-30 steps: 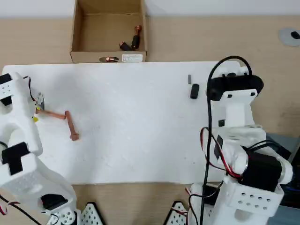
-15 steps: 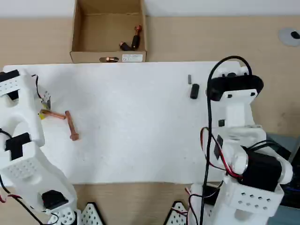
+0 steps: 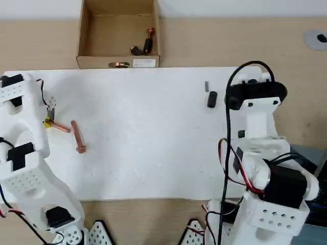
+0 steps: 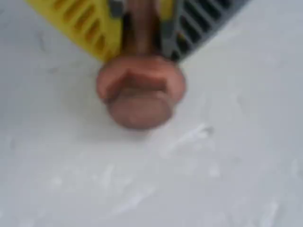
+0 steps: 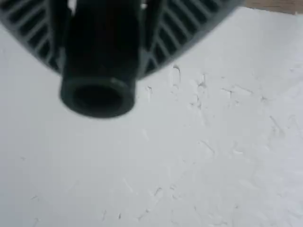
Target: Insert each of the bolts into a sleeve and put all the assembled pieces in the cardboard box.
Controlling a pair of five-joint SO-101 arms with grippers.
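At the mat's (image 3: 153, 148) left edge, the left end effector (image 3: 49, 121) is closed tight on a copper bolt (image 4: 140, 92) by its shank, head outward, and a second bolt (image 3: 77, 137) lies on the mat just beside the first one's shank end. Toward the far right, the right end effector (image 3: 210, 96) is clamped on a black sleeve (image 5: 101, 61), open bore showing. Beyond the mat, on the tan surface (image 3: 214, 43), the box (image 3: 80, 35) holds assembled pieces (image 3: 147, 43), with a third bolt (image 3: 121, 65) at its front wall.
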